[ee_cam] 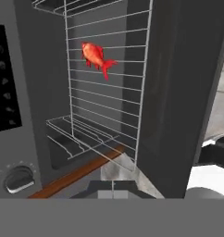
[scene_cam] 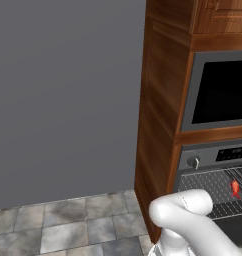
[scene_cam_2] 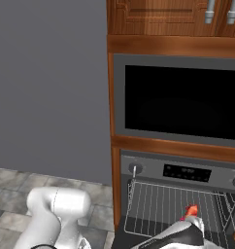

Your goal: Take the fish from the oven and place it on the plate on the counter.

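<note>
On the pulled-out wire rack (scene_cam_2: 168,209) of the open oven (scene_cam_2: 180,170) lies the fish (ee_cam: 97,57), below the black-windowed microwave (scene_cam_2: 180,99). I cannot tell how far my gripper is open; it holds nothing visible.

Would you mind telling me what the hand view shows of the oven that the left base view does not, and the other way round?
The hand view alone shows the wire rails on both side walls of the oven. The left base view alone shows the black-windowed microwave above it and the grey wall. Both show the fish lying on the pulled-out rack, the round knob and the dark display strip.
</note>
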Tool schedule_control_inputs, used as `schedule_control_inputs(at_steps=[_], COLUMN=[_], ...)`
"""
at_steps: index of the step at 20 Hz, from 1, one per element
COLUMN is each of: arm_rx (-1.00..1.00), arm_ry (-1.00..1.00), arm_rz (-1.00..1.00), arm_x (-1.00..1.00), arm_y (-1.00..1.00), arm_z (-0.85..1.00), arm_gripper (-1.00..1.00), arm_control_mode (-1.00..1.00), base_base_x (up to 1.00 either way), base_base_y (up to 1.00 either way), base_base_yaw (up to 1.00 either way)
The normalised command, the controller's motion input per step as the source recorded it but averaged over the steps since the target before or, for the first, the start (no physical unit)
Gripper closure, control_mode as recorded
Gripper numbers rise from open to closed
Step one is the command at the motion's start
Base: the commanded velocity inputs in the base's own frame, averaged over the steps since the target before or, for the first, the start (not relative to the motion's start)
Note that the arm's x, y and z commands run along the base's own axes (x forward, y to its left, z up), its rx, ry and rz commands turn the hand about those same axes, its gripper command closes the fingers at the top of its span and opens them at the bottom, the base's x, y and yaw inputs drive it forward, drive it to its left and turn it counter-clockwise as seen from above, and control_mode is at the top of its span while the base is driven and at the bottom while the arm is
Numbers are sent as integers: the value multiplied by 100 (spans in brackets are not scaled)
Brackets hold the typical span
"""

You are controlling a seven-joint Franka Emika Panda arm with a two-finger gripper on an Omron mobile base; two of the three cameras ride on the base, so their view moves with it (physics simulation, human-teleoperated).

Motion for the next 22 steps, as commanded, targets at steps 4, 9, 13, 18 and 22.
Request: schedule_control_inputs(at_steps=[4, 9, 13, 18, 22], arm_rx=[-23, -24, -28, -17, -11], arm_ry=[12, 10, 0, 12, 13], arm_rz=[0, 0, -4, -3, -7], arm_x=[51, 41, 13, 20, -27], arm_y=[8, 16, 12, -14, 4], arm_z=[16, 6, 2, -9, -56], arm_gripper=[-100, -100, -100, -100, -100], arm_control_mode=[-100, -100, -100, -100, -100], base_base_x=[0, 0, 0, 0, 0], base_base_y=[0, 0, 0, 0, 0], base_base_yaw=[0, 0, 0, 0, 0])
